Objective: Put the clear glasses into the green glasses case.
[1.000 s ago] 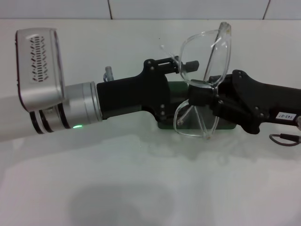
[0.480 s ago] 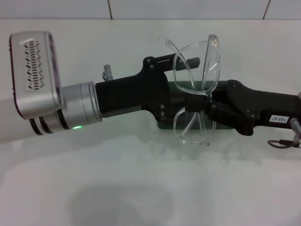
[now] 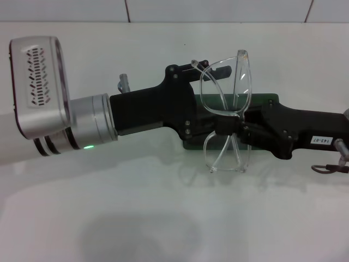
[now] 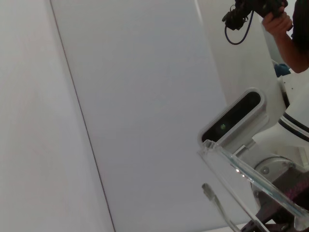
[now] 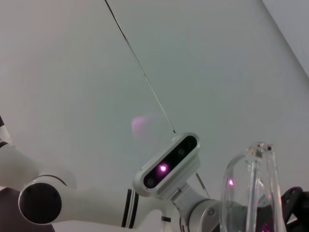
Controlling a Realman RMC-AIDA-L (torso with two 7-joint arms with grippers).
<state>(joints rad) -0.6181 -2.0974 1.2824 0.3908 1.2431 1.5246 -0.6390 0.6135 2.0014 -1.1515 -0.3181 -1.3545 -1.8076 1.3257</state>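
White tabletop point(image 3: 163, 218) fills most of the head view, with a tiled wall along the far edge, so it's a pretty bare setup.

Biggest thing is the left arm coming in from the left, silver wrist with a little green light lit, ending in the black left gripper point(image 3: 210, 73). It reaches toward the middle, and one finger looks to be up by one temple tip of the clear glasses point(image 3: 226, 117), but I can't tell if it's pinched or spread.

From the other side comes the right gripper point(image 3: 226, 130), and that one is closed on the nose bridge of the glasses, so they're held up off the table with the lenses stacked one above the other. The long axis runs roughly away from the robot, across both arms.

Directly underneath and behind sits the green glasses case point(image 3: 262, 100). Only a dark green strip peeks out past the two grippers. Its long side runs left to right, so it's crosswise to the glasses. I'd guess they need a turn to line up before going down. The right arm has the hold, so it's the obvious one to do it.

Writing: a white sticker on the right gripper reads something like "143-07", upside down. The wrist views show mostly wall and ceiling, plus a curved edge of clear lens.
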